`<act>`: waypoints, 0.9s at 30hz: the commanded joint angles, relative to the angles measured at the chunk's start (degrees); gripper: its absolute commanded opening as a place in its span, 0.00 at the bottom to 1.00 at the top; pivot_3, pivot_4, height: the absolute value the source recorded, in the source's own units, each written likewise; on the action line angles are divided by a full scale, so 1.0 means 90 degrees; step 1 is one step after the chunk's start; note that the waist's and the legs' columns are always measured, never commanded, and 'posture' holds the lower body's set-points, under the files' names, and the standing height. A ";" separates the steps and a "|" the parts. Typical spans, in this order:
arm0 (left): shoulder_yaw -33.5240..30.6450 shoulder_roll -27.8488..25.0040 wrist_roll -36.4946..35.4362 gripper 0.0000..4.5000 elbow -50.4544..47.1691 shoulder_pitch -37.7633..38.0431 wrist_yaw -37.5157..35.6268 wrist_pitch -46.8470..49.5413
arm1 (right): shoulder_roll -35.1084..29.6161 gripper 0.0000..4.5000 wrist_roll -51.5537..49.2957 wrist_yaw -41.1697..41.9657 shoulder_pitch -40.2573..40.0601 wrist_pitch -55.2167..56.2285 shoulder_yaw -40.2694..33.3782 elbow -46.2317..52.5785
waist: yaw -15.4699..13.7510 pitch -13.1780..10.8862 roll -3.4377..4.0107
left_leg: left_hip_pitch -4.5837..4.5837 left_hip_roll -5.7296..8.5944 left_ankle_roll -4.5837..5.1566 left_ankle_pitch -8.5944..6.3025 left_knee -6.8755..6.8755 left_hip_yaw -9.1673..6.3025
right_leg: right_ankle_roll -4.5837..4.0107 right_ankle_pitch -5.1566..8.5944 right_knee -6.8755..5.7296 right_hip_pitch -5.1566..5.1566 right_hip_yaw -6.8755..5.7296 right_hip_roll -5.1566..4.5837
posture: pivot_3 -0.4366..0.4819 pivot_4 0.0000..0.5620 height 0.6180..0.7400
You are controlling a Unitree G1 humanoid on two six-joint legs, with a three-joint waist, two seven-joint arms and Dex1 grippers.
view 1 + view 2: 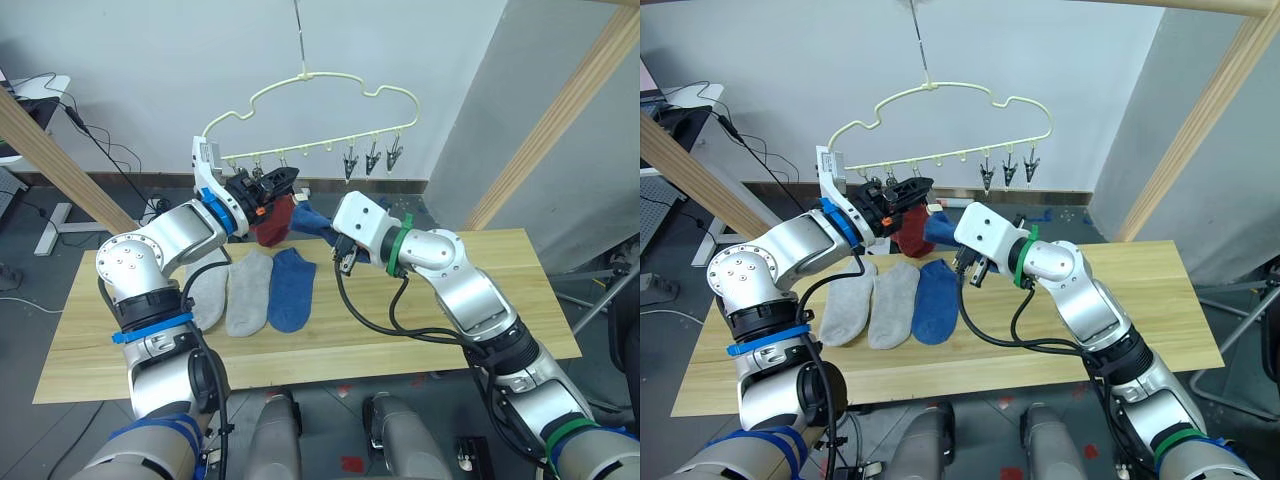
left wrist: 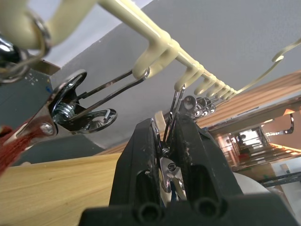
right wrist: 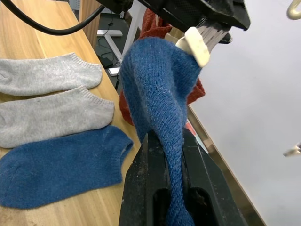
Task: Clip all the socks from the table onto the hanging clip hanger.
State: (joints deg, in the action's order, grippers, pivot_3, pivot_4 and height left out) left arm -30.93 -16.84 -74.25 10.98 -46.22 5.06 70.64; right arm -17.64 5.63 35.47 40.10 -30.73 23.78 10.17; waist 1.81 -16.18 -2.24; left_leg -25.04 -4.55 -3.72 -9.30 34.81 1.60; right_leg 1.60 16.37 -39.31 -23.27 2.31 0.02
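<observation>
Gripping a blue sock [image 3: 160, 94], the right gripper [image 3: 168, 155] lifts it toward the clip hanger [image 1: 320, 85]; the left gripper [image 2: 167, 141] at its 9 o'clock pinches a clip [image 2: 173, 117]. Three socks [image 1: 250, 290] lie on the table [image 1: 450, 330].

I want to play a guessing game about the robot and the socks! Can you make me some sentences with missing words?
1. The right gripper is holding a ____ sock.
2. The left gripper is squeezing a metal ____ on the clip hanger.
3. ____ socks lie flat on the table.
4. The two socks farthest to the robot's left on the table are ____.

Missing words: blue; clip; Three; grey
</observation>
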 commanded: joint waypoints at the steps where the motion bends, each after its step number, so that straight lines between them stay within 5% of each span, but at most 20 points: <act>1: 0.0117 -0.0099 0.0002 0.05 -0.0116 0.0116 -0.0042 0.0013 | -0.0073 0.00 0.0076 0.0097 0.0136 0.0196 -0.0038 0.0349 | 0.0001 0.0000 0.0000 | 0.0000 0.0000 0.0000 0.0000 0.0000 0.0000 | 0.0000 0.0000 0.0000 0.0000 0.0001 0.0000 | 0.47 0.45 1.00; 16: 0.0360 -0.0203 0.0124 0.05 -0.0175 0.0158 -0.0366 -0.0208 | -0.0118 0.00 0.0195 0.0051 0.0142 0.0159 -0.0083 0.0479 | 0.0002 0.0000 0.0000 | 0.0000 0.0000 0.0000 0.0000 -0.0002 0.0000 | 0.0000 0.0000 0.0002 0.0000 0.0000 0.0000 | 0.46 0.45 1.00; 27: 0.0113 -0.0426 -0.0538 0.68 -0.0505 0.0292 -0.0290 -0.0137 | 0.0292 0.00 0.0096 -0.0058 0.0127 0.0238 -0.0163 0.0098 | 0.0004 0.0000 0.0000 | -0.0014 -0.0001 -0.0002 0.0001 -0.0004 -0.0002 | -0.0001 -0.0001 0.0024 -0.0002 -0.0003 -0.0002 | 0.47 0.45 1.00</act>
State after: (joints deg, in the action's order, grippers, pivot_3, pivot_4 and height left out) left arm -28.25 -19.55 -76.02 9.75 -43.58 2.31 68.75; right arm -15.86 7.18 35.72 40.29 -29.83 23.62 10.43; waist 1.84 -16.18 -2.24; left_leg -25.16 -4.56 -3.75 -9.30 34.77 1.58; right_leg 1.59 16.36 -39.09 -23.30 2.29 0.00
